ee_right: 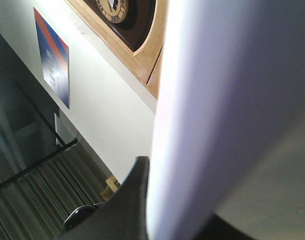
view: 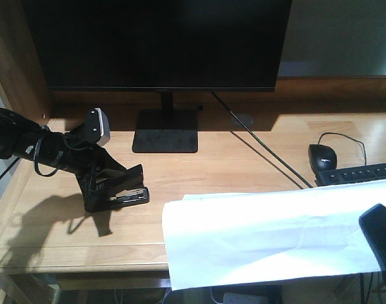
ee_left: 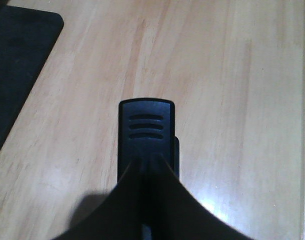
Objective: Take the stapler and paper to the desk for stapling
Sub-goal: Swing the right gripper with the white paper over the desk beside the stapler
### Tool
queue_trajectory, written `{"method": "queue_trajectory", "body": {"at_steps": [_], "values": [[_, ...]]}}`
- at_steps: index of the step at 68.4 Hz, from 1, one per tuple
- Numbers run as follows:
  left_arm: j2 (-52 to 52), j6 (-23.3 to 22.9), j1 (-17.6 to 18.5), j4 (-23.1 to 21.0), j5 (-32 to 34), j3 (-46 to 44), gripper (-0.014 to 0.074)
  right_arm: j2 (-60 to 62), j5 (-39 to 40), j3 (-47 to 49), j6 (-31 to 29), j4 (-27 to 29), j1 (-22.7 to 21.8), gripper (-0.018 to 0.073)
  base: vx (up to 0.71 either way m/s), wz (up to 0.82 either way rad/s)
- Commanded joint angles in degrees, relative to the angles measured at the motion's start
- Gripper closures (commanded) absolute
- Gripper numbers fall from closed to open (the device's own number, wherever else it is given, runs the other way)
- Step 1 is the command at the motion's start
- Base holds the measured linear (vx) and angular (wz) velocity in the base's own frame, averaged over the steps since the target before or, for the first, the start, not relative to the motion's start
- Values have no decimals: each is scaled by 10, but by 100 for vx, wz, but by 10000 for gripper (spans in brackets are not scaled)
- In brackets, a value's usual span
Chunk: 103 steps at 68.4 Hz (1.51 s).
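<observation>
Left gripper point(view: 114, 189) is clenching the stapler point(view: 133, 196), holding it in front of the monitor stand point(view: 166, 130) and a bit to the stand's left. The stapler's base is touching or nearly touching the desk point(view: 231, 164); can't tell which. In the left wrist view the ribbed black stapler end point(ee_left: 146, 127) is sticking out past the dark fingers point(ee_left: 117, 210), which are pressing in on it from both sides over bare wood, with a corner of the stand showing top left.

Right gripper point(view: 379, 234) is gripping the paper point(view: 262, 234) at its right edge, well to the right of the stand and nearer the camera. The sheet is hanging spread out and slightly creased, overlapping the desk's front edge and covering the near edge of the keyboard point(view: 357, 173). In the right wrist view the paper point(ee_right: 227, 110) is filling most of the frame, with a dark finger point(ee_right: 127, 205) lying against its edge.

Mouse point(view: 323, 156) is sitting right of the stand, just beside the keyboard. A cable point(view: 262, 149) is running diagonally from behind the stand toward the keyboard. Monitor point(view: 161, 38) is showing a dark screen above the stand
</observation>
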<state>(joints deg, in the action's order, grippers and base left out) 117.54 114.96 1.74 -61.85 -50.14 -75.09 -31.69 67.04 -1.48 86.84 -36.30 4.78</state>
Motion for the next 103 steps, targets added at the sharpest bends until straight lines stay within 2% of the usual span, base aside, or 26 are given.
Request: {"method": "queue_trajectory", "body": {"at_steps": [1,9,18,24,32,42,52,63,79,94,103], "values": [[-30,-7,3,-29,-15,-13,603,-3,68,-10,-1,12,-4,564,0,0],[-30,-7,3,-29,-15,-13,603,-3,45,7,-6,-33,-4,564,0,0],[-30,-7,3,-29,-15,-13,603,-10,-7,62,34,-169,-4,564,0,0],[-30,-7,3,-29,-15,-13,603,-21,-22,117,75,-284,-4,564,0,0],[-30,-7,3,-29,-15,-13,603,-38,-45,187,147,-405,-4,564,0,0],[-30,-7,3,-29,-15,-13,603,-69,-58,254,231,-509,-4,564,0,0],[-30,-7,3,-29,-15,-13,603,-120,-52,312,283,-603,-4,564,0,0],[-30,-7,3,-29,-15,-13,603,-176,-40,352,295,-643,-4,564,0,0],[-30,-7,3,-29,-15,-13,603,-275,-43,385,294,-646,9,564,0,0],[-30,-7,3,-29,-15,-13,603,-391,-95,448,292,-650,129,564,0,0],[-30,-7,3,-29,-15,-13,603,-465,-126,487,304,-649,173,564,0,0]]}}
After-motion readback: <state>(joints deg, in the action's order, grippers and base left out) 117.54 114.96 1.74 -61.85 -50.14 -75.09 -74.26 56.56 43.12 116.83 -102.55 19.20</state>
